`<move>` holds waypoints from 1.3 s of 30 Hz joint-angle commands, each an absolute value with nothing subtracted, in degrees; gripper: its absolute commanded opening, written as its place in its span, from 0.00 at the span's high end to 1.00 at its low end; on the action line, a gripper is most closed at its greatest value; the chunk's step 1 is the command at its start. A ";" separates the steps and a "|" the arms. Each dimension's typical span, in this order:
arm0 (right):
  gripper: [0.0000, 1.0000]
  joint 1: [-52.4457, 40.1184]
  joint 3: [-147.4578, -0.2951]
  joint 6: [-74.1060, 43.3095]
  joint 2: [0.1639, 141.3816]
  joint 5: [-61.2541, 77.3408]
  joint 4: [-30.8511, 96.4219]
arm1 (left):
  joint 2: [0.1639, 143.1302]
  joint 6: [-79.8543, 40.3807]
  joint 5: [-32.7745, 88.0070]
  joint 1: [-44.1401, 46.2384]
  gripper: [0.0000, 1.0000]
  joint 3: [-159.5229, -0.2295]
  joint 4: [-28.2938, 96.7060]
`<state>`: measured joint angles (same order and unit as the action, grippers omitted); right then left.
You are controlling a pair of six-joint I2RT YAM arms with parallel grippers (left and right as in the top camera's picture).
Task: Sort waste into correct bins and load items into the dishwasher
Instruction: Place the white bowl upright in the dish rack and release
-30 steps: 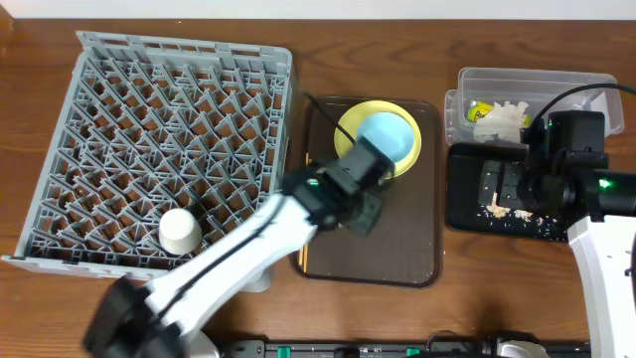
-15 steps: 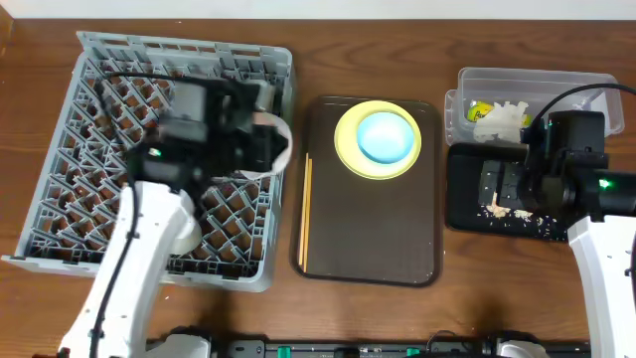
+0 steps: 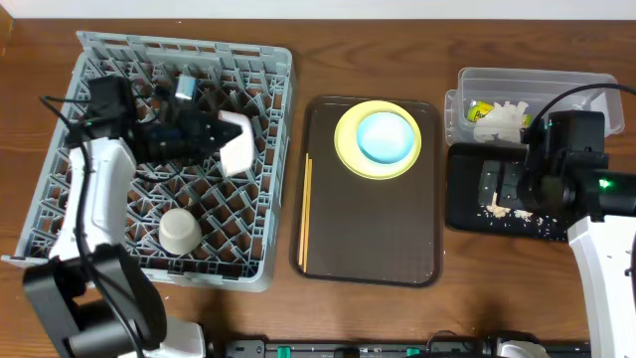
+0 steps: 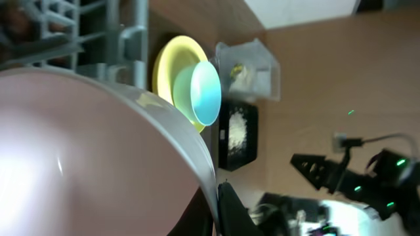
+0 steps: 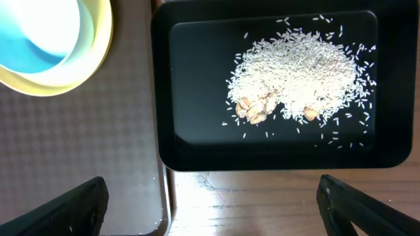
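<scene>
My left gripper (image 3: 223,139) is shut on the rim of a small white bowl (image 3: 238,147) and holds it tilted over the middle of the grey dish rack (image 3: 94,60). In the left wrist view the bowl (image 4: 85,157) fills most of the frame, with one finger (image 4: 231,211) against its rim. The light-blue bowl (image 3: 386,136) sits on the pale-yellow plate (image 3: 346,149). My right gripper (image 5: 213,210) is open and empty above the black tray (image 5: 164,85), which holds beige grains (image 5: 298,72). The clear tub (image 3: 532,82) holds white paper (image 3: 502,119) and the wrapper (image 3: 479,109).
A white cup (image 3: 180,231) stands upside down in the rack's near part. The dark brown serving tray (image 3: 378,239) lies between the rack and the bins, with chopsticks (image 3: 305,214) along its left edge. The grains all lie inside the black tray (image 3: 467,189).
My left arm has swung from the brown tray leftward over the rack, carrying the white bowl to the rack's middle. The right arm has not moved.
</scene>
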<state>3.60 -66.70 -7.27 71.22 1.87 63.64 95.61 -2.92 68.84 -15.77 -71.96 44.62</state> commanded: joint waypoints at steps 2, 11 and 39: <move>0.01 4.12 -67.61 -8.08 71.13 1.54 63.70 | 98.02 -1.89 74.98 -19.88 0.94 -72.51 44.82; 0.01 4.12 -67.61 -8.10 71.13 1.54 63.68 | 98.28 -1.72 78.50 -25.08 0.94 -72.51 44.31; 0.01 4.12 -67.61 -8.10 71.13 1.56 63.83 | 106.56 -9.82 86.54 -25.17 0.94 -72.49 27.70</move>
